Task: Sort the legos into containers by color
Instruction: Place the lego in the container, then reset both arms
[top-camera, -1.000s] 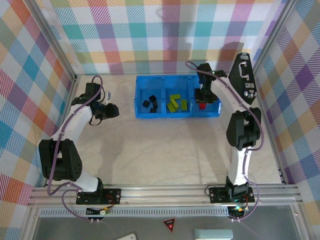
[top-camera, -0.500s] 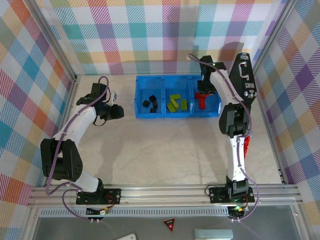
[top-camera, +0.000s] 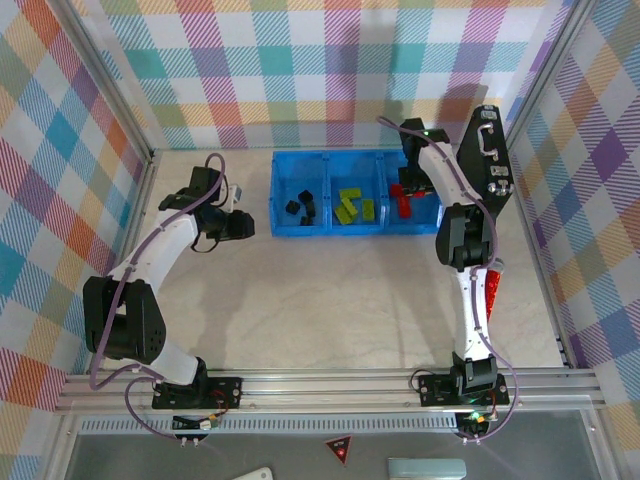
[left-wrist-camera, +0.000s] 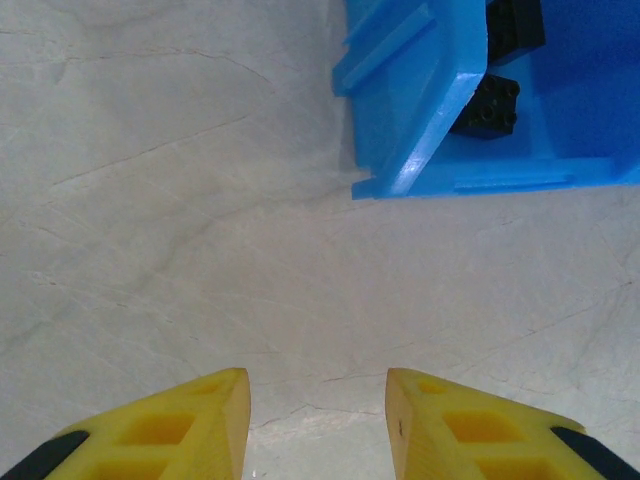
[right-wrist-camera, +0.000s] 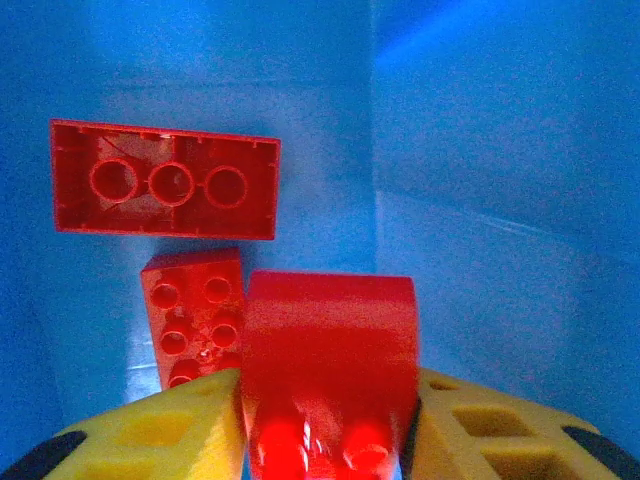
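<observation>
The blue tray (top-camera: 355, 232) stands at the back of the table with three compartments. Black legos (top-camera: 300, 207) lie in its left one, lime green legos (top-camera: 354, 208) in the middle one, red legos (top-camera: 404, 205) in the right one. My right gripper (top-camera: 405, 188) hangs over the right compartment, opening around a red lego (right-wrist-camera: 330, 340) between its yellow fingers (right-wrist-camera: 170, 430). Below it lie an upturned red brick (right-wrist-camera: 165, 180) and a studded red brick (right-wrist-camera: 190, 310). My left gripper (top-camera: 240, 226) is open and empty (left-wrist-camera: 318, 400) over bare table, just left of the tray's corner (left-wrist-camera: 420, 100), where a black lego (left-wrist-camera: 487, 105) shows.
A black hard case (top-camera: 488, 160) leans at the back right, close to the right arm. A red cylinder (top-camera: 494, 290) lies by the right wall. Plaid walls and a metal frame close the table in on three sides.
The right gripper has shifted toward the back of the right compartment with the red lego. The left gripper has moved right, closer to the tray's left end.
</observation>
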